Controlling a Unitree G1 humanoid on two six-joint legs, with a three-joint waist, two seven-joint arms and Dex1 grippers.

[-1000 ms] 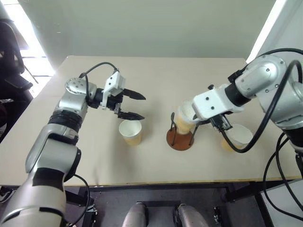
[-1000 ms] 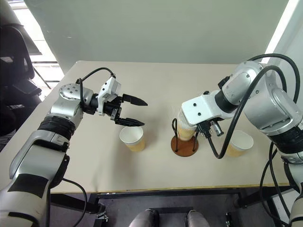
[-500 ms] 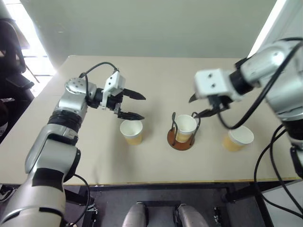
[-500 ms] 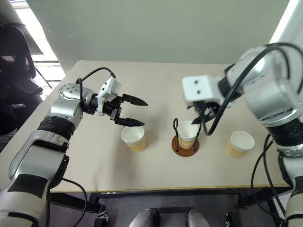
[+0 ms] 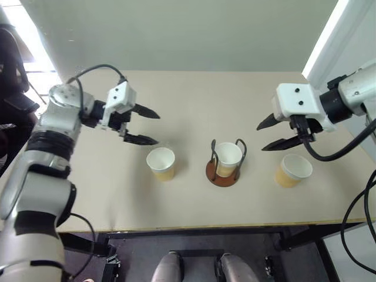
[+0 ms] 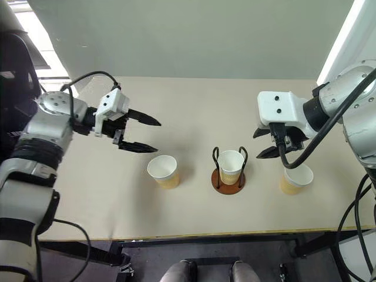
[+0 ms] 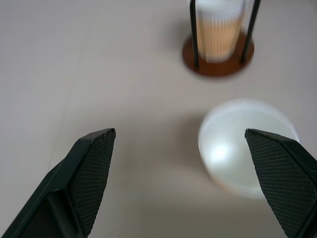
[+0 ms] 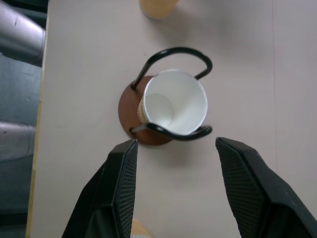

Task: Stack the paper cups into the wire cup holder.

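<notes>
The wire cup holder (image 5: 222, 175) stands mid-table with one paper cup (image 5: 228, 157) upright between its loops. A second paper cup (image 5: 161, 163) stands to its left and a third (image 5: 292, 170) to its right. My left gripper (image 5: 157, 129) hovers open, up and to the left of the left cup, holding nothing. My right gripper (image 5: 260, 138) hangs open and empty between the holder and the right cup, above the table. The right wrist view looks down into the cup in the holder (image 8: 173, 101). The left wrist view has the left cup (image 7: 247, 146) near one open finger.
The beige table (image 5: 188, 220) ends at its front edge just below the cups. A dark chair (image 5: 12, 70) stands off the table's left side. Black cables (image 5: 352, 147) loop around my right arm.
My right gripper let go of the cup, which now stands upright in the holder, then opened and drew away up and to the right. My left gripper moved left, still open.
</notes>
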